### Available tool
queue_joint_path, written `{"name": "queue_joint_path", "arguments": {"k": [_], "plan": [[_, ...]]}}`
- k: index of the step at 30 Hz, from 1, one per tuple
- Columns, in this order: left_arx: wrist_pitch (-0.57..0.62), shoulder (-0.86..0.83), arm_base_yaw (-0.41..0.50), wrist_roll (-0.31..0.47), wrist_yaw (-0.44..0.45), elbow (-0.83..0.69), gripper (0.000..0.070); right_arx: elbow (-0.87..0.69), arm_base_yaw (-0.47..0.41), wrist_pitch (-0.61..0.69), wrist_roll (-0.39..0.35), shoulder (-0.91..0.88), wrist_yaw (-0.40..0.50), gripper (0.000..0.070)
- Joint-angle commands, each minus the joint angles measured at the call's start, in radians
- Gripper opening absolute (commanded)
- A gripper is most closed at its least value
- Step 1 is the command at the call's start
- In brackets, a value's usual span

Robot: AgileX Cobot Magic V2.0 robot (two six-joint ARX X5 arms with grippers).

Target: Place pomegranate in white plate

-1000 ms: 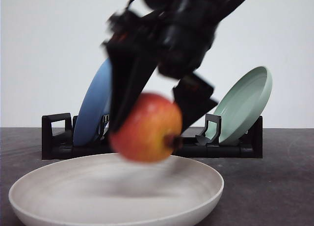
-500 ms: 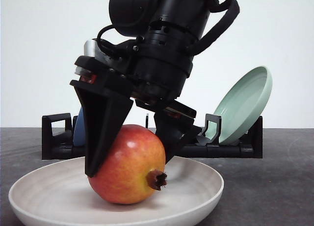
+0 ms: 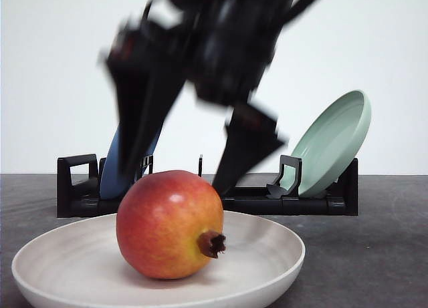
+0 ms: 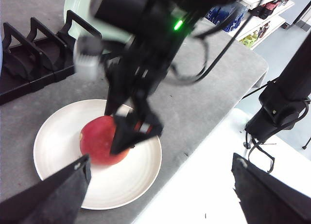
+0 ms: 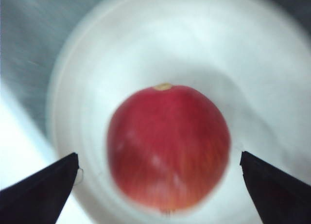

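Observation:
The pomegranate [image 3: 167,224] [image 4: 97,139] [image 5: 167,146] lies on its side in the white plate [image 3: 267,281] [image 4: 141,180] [image 5: 97,63], with its dark calyx pointing right in the front view. My right gripper [image 3: 172,178] [image 4: 114,131] [image 5: 158,158] hangs open just above it. Its black fingers [image 3: 241,154] straddle the fruit without touching it and look motion-blurred. My left gripper [image 4: 160,204] is open and empty, held high and off to the side of the plate.
Behind the plate stands a black dish rack [image 3: 73,188] [image 4: 29,54]. It holds a blue plate [image 3: 117,174] on the left and a pale green plate [image 3: 334,144] [image 4: 77,3] on the right. The table's edge [image 4: 204,136] runs close to the white plate.
My right gripper lowered the pomegranate onto the white plate, opened and let go, and has lifted off it. The fruit now rests free in the plate.

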Motion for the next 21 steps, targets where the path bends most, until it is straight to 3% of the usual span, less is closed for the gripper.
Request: {"name": "queue_joint_path", "arguments": {"k": [1,10,15,21], "plan": [[0.011,0.001,-0.015,-0.007,-0.006,0.006,0.0554,0.029,-0.002,-0.029,-0.024,-0.063,0.003,0.07],[0.012,0.001,-0.015,-0.006,-0.024,0.006,0.0554,-0.006,-0.021,-0.3,-0.032,-0.471,0.17,0.07],[0.021,0.001,-0.015,-0.007,-0.026,0.006,0.0554,-0.138,-0.021,-0.261,0.032,-0.769,0.202,0.07],[0.043,0.001,-0.015,-0.003,-0.035,0.006,0.0554,-0.343,-0.021,-0.075,0.125,-1.128,0.303,0.07]]}}
